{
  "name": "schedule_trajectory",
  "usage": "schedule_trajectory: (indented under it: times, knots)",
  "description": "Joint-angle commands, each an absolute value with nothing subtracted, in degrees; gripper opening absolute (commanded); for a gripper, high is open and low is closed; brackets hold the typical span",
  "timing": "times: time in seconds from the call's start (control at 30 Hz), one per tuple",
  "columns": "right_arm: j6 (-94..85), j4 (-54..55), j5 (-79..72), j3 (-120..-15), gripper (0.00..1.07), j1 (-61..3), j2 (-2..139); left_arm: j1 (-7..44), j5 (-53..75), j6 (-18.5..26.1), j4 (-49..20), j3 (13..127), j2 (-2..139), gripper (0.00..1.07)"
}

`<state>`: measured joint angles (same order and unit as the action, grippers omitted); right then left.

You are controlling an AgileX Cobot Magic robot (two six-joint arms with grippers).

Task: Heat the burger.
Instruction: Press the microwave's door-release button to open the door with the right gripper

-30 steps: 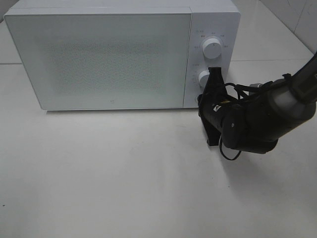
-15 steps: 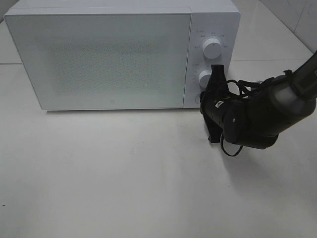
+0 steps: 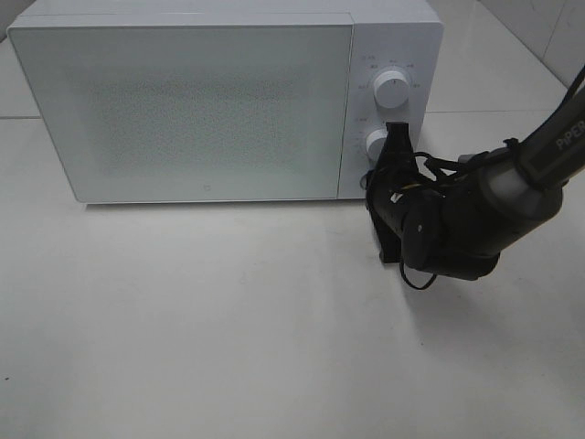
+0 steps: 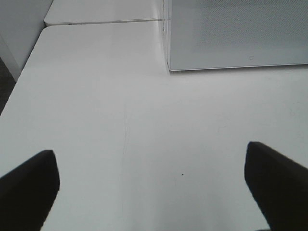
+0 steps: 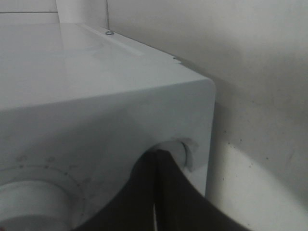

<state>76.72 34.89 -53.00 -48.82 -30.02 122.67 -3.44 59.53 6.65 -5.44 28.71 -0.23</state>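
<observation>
The left gripper (image 4: 151,185) is hanging spread wide and empty over the white tabletop (image 4: 96,96). The burger is showing nowhere, presumably sitting behind the closed frosted door of the boxy white microwave (image 3: 201,110). Being soft and stacked, it is likely wanting a gentle, low side hold. The right gripper (image 5: 156,161), pinched together on nothing, is nosing the small round white button (image 5: 186,150), and the black right arm (image 3: 512,183) is seemingly reading "PiPER".

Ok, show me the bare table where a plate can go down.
The widest bare patch is the table in front of the microwave, left of the right arm. A narrow strip lies left of the microwave. It is crowded by the lower knob, where the shut right gripper sits.
</observation>
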Motion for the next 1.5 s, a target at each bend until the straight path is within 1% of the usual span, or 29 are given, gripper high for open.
schedule_trajectory:
  times: [0.03,0.1,0.27,0.67,1.13,1.4,1.5]
  knots:
    - [76.2,34.7,-61.2,-52.4,0.0,-29.4,122.8,-3.4,59.0,6.4,-5.6,28.5,-1.5,1.0]
    - [74.9,34.9,-63.5,-55.2,0.0,-29.0,124.4,-3.4,59.0,6.4,-5.6,28.5,-1.5,1.0]
    - [73.3,33.8,-64.6,-58.4,0.0,-28.0,125.6,-3.4,59.0,6.4,-5.6,28.5,-1.5,1.0]
    - [71.4,33.3,-65.1,-58.5,0.0,-28.1,125.6,-3.4,59.0,6.4,-5.6,28.5,-1.5,1.0]
    - [72.9,34.5,-59.3,-53.9,0.0,-30.2,122.2,-3.4,59.0,6.4,-5.6,28.5,-1.5,1.0]
    - [73.5,36.0,-53.2,-50.5,0.0,-32.3,119.1,-3.4,59.0,6.4,-5.6,28.5,-1.5,1.0]
    - [72.5,36.5,-48.0,-48.5,0.0,-32.6,117.3,-3.4,59.0,6.4,-5.6,28.5,-1.5,1.0]
